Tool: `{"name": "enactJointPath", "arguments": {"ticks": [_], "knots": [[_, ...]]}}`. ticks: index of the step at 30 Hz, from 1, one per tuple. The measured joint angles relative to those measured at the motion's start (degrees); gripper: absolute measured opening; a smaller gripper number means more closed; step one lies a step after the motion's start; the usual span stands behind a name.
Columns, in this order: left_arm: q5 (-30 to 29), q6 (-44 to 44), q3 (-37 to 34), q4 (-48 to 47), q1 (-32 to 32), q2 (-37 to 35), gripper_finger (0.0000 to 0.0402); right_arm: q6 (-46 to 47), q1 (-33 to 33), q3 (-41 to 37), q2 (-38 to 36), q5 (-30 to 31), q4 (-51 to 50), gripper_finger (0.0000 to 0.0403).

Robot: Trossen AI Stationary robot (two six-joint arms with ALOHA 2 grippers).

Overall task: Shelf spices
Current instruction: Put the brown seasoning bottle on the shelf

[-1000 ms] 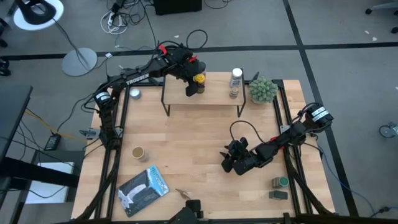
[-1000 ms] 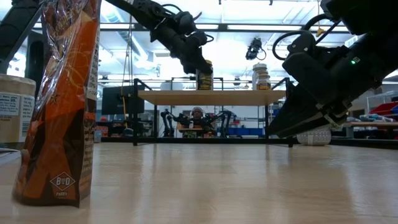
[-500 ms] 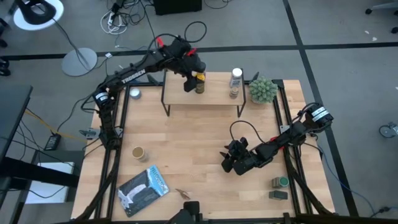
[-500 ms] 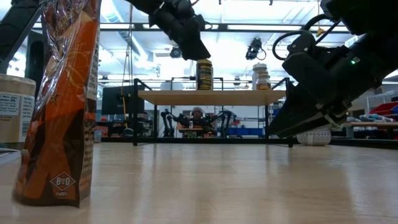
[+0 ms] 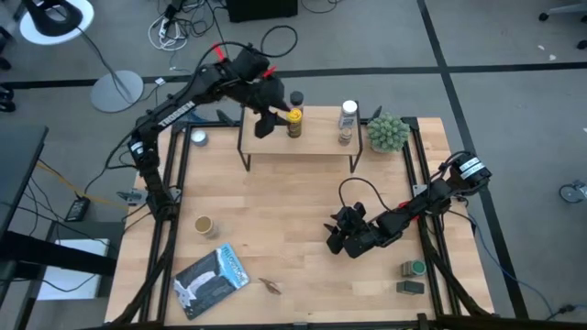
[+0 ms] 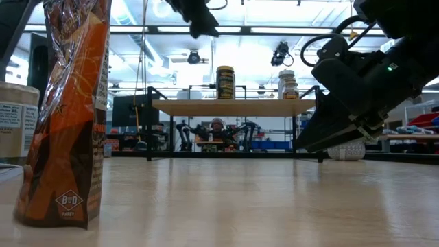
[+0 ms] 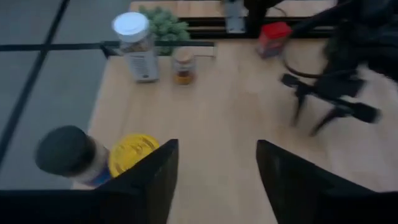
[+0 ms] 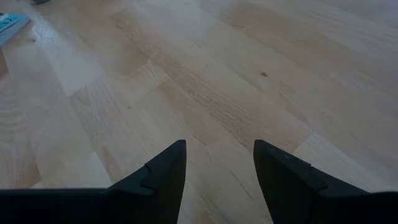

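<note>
Left gripper (image 5: 263,124) of mine hangs in the air above the left part of the low light-wood shelf on thin black legs (image 5: 316,147), fingers (image 7: 149,180) about half open with nothing between them. In the low view this gripper (image 6: 199,20) sits well above the shelf board (image 6: 233,104), clear of every jar.

Moving rightward along the shelf, the yellow-lidded jar (image 5: 293,123) stands upright on the board, just beside my left gripper. A black-lidded jar (image 5: 295,98) stands close behind it at the shelf's far edge; the left wrist view shows the two lids (image 7: 132,151) (image 7: 62,149) side by side, whether touching I cannot tell. Farther right on the shelf, well apart from these, stands the white-capped clear bottle (image 5: 348,114), with a smaller tan-lidded jar (image 5: 345,137) just in front of it. A small green potted plant (image 5: 388,132) sits beyond the shelf's right end.

Right gripper (image 5: 341,238) of mine rests low over the big wooden tabletop (image 5: 275,220), right of centre, fingers (image 8: 161,180) parted and empty. Near the table's right front corner lie a green-topped tin (image 5: 412,268) and a second small tin (image 5: 410,287).
</note>
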Motion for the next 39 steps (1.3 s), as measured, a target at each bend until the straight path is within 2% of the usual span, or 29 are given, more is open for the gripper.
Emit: {"name": "enactJointPath", "arguments": {"ticks": [5,11,13,16,19,23,26,29,34,39], "knots": [[1.81,-1.49,-0.07,-4.27,-0.03,-3.92,0.0130,0.00,-0.01,0.00,0.00,-0.09,0.00,0.0187],[2.80,-1.35,-0.07,-9.56,-3.45,-8.44,0.0021,0.00,0.00,0.00,0.00,-0.26,0.22,0.0187],[2.83,-1.32,-0.09,-11.17,-5.23,-9.89,0.0007,0.05,0.02,0.00,0.00,-0.42,0.33,0.0187],[2.96,-1.34,-2.04,-11.53,-8.18,-12.90,0.0010,0.13,0.39,0.00,0.00,-0.46,0.33,0.0187],[2.99,-2.90,-10.89,-5.77,-10.91,-18.60,0.0009,0.15,1.11,0.00,0.00,-0.46,0.33,0.0187],[0.94,-9.23,-31.50,10.16,-13.09,-30.26,0.0003,0.85,1.84,0.00,0.00,-0.44,0.33,0.0187],[-4.37,-16.61,-46.26,19.96,-14.52,-39.88,0.0003,1.24,1.90,0.00,0.00,-0.44,0.33,0.0187],[-11.43,-22.79,-57.73,25.90,-16.90,-48.92,0.0003,1.49,1.90,0.00,0.00,-0.44,0.33,0.0187],[-19.42,-31.50,-71.95,36.62,-23.55,-62.70,0.0003,1.55,1.90,0.00,0.00,-0.42,0.34,0.0187],[-30.72,-37.53,-82.10,37.69,-32.36,-70.80,0.0003,1.55,1.90,0.00,0.00,-0.41,0.88,0.0187]]}}
